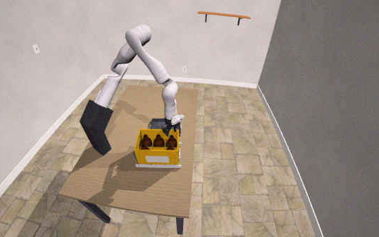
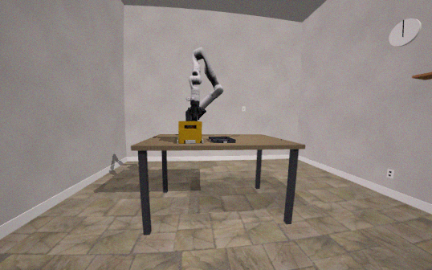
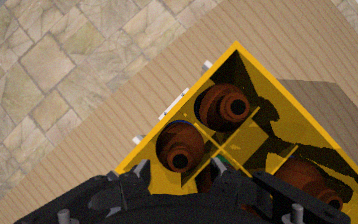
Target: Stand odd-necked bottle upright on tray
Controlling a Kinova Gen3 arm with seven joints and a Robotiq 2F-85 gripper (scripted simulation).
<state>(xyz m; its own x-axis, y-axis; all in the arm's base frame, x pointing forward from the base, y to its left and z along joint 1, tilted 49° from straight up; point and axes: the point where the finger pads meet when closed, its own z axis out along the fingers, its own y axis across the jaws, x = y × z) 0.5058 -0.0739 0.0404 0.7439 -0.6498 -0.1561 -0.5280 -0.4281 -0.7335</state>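
Top view: the jaws [image 1: 171,130] hang over the far right corner of the yellow crate [image 1: 157,156]; three brown bottles [image 1: 158,141] stand in its far row; dark tray [image 1: 154,123] just behind, on the worktop [image 1: 127,183].
Exterior view: jaws just above the crate; tray [image 2: 222,139] beside it, apart.
Wrist view: jaws partly open, gripping nothing; a bottle [image 3: 180,148] just beyond them; which bottle differs, cannot tell.

the arm [image 1: 139,49] rises from its dark base [image 1: 96,125], bends sharply at a high elbow and drops its forearm [image 1: 170,100] straight down. the gripper [image 1: 171,128] points downward, fingers partly spread with nothing between them.
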